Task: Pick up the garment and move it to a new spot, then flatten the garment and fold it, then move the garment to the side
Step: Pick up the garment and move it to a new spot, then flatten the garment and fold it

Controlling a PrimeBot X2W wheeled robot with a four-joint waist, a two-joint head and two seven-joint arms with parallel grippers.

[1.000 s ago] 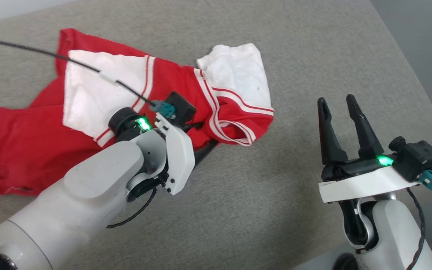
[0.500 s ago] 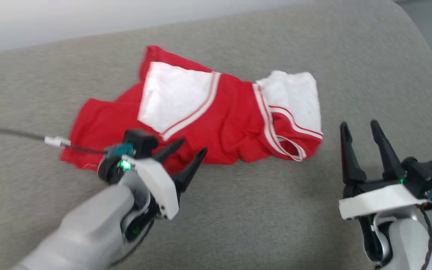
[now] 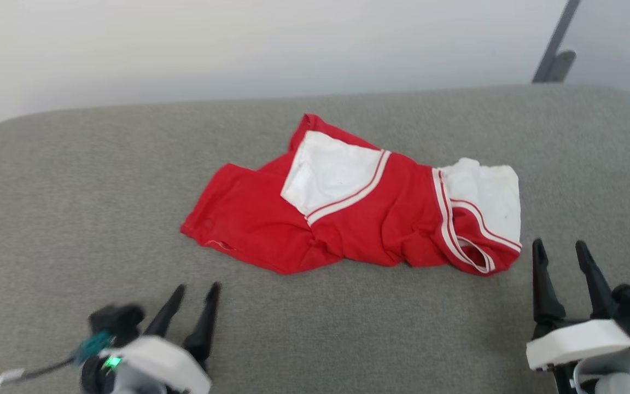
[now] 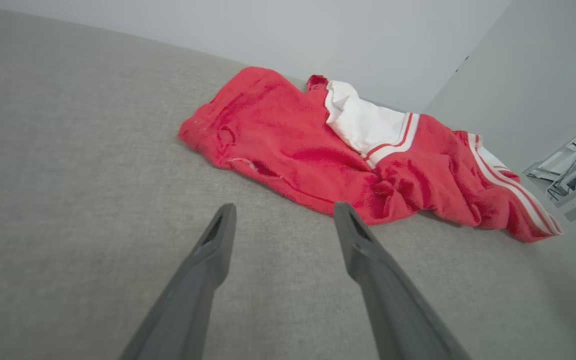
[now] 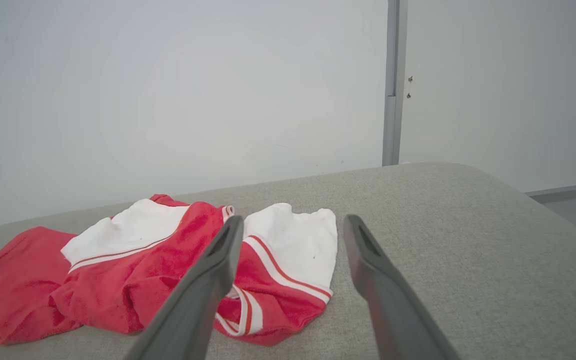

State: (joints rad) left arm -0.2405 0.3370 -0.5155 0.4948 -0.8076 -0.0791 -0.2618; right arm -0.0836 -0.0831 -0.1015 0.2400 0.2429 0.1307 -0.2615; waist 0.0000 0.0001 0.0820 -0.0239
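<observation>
The garment (image 3: pixel 359 219) is a red shirt with white sleeves and striped trim, lying crumpled and folded over on the grey padded surface (image 3: pixel 74 191); its print is hidden. My left gripper (image 3: pixel 196 289) hovers open at the lower left, short of the shirt's near red edge (image 4: pixel 288 150). My right gripper (image 3: pixel 560 247) stands open at the lower right, just in front of the white sleeve end (image 5: pixel 293 240). In the wrist views the left gripper (image 4: pixel 282 211) and the right gripper (image 5: pixel 293 222) both show spread fingers with nothing between them.
A pale wall (image 3: pixel 238 49) rises behind the grey surface, whose back edge curves down at both ends. A grey upright post (image 5: pixel 393 85) stands behind at the right. A cable (image 3: pixel 25 373) trails from my left wrist.
My left gripper has drawn back from the garment toward the lower left, still open. The head camera has tilted up, so the whole scene sits lower. The shirt stays where it was.
</observation>
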